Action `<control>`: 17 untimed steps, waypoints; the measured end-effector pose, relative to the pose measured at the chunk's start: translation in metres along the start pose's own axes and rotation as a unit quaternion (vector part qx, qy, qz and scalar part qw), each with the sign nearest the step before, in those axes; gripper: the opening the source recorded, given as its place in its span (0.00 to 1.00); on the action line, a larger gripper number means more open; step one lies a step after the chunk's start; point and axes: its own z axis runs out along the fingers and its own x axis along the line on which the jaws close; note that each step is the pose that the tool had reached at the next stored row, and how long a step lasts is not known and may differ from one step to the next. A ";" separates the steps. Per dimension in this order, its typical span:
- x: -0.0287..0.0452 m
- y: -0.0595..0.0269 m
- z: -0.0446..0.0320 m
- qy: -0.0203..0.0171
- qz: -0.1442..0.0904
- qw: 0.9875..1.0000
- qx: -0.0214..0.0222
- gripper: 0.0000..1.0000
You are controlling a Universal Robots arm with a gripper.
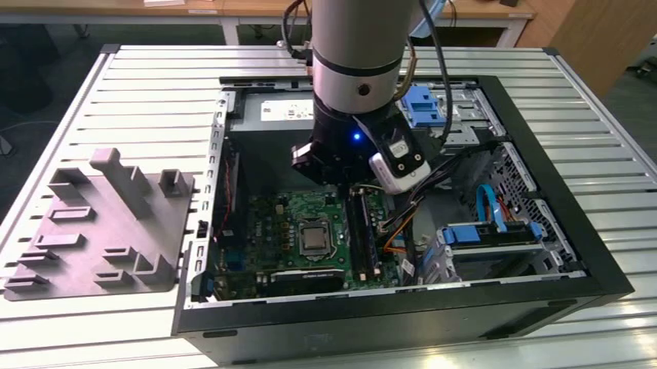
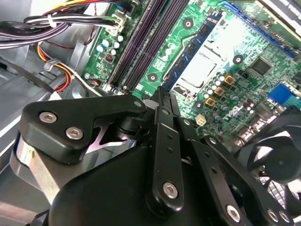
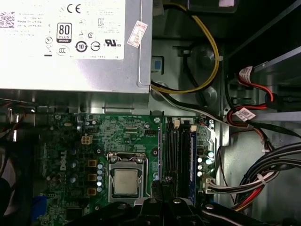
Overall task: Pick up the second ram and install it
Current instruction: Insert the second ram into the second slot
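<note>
Exterior view: my arm (image 1: 355, 69) reaches down into the open computer case (image 1: 544, 300), over the green motherboard (image 1: 277, 223) and just above the black memory slots (image 1: 361, 234). A white label sits on the grey power-supply box (image 1: 288, 111). Blue drive brackets (image 1: 493, 234) stand toward the exterior view's right. A grey moulded fixture (image 1: 103, 223) lies on the slatted table (image 1: 144, 84), outside the case.

Second wrist view: my pincer (image 2: 163, 96) has its fingers drawn together on the second ram (image 2: 197, 44). The blue-green stick with black chips runs away from the fingertips, parallel to the slots and between them and the processor socket (image 2: 207, 66) as seen here. I cannot tell whether its lower edge touches a slot. A tied cable bundle (image 2: 56, 21) crowds one side and a black fan (image 2: 282, 155) the other.

First wrist view: the power-supply label (image 3: 61, 28) carries certification marks, with a red-and-white sticker (image 3: 139, 34) at its corner. Red-printed tags (image 3: 246, 74) hang on the cables. White lettering (image 3: 62, 160) marks the board. A blue stick (image 3: 192, 160) stands in the slot farthest from the processor.
</note>
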 end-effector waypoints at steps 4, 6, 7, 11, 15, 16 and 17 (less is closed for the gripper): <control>-0.0026 -0.0002 0.0042 0.000 0.000 1.000 0.000 0.12; -0.0050 -0.0003 0.0057 0.000 0.000 1.000 0.000 0.12; -0.0062 -0.0004 0.0065 0.000 0.000 1.000 0.000 0.12; -0.0095 -0.0008 0.0108 0.000 0.000 1.000 0.000 0.12; -0.0123 -0.0019 0.0143 0.000 0.000 1.000 0.000 0.12; -0.0129 -0.0025 0.0149 0.000 0.000 1.000 0.000 0.12; -0.0135 -0.0031 0.0156 0.000 0.000 1.000 0.000 0.12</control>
